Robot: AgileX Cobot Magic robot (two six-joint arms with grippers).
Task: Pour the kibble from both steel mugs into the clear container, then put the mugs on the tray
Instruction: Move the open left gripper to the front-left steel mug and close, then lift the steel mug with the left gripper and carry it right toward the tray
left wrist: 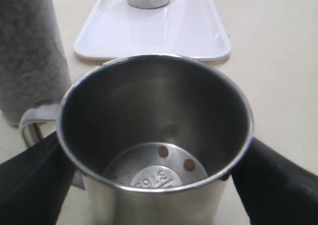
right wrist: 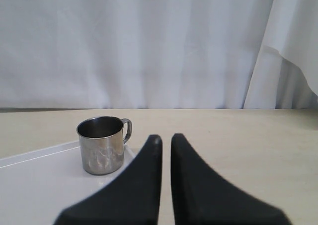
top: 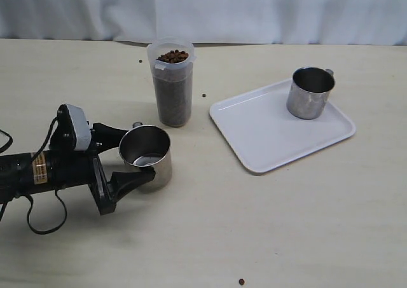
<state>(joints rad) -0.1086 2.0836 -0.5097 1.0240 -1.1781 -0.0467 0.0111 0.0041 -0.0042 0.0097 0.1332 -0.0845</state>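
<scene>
One steel mug [top: 149, 157] stands upright on the table at the left, between the fingers of my left gripper [top: 140, 156], which press on both of its sides. Inside this mug [left wrist: 154, 101] two pellets of kibble [left wrist: 189, 164] lie on the bottom; my left gripper [left wrist: 154, 150] holds it. The clear container [top: 173, 91] stands just behind, filled most of the way with kibble [top: 173, 56]. The other steel mug [top: 310, 94] stands on the far corner of the white tray [top: 267, 135]. My right gripper [right wrist: 166, 138] is shut and empty, well away from that mug [right wrist: 102, 145].
Stray pellets lie on the table: one near the front edge [top: 241, 281], one right of the container [top: 204, 96], one left of it [top: 140, 61]. A white curtain [top: 254, 8] hangs along the table's back edge.
</scene>
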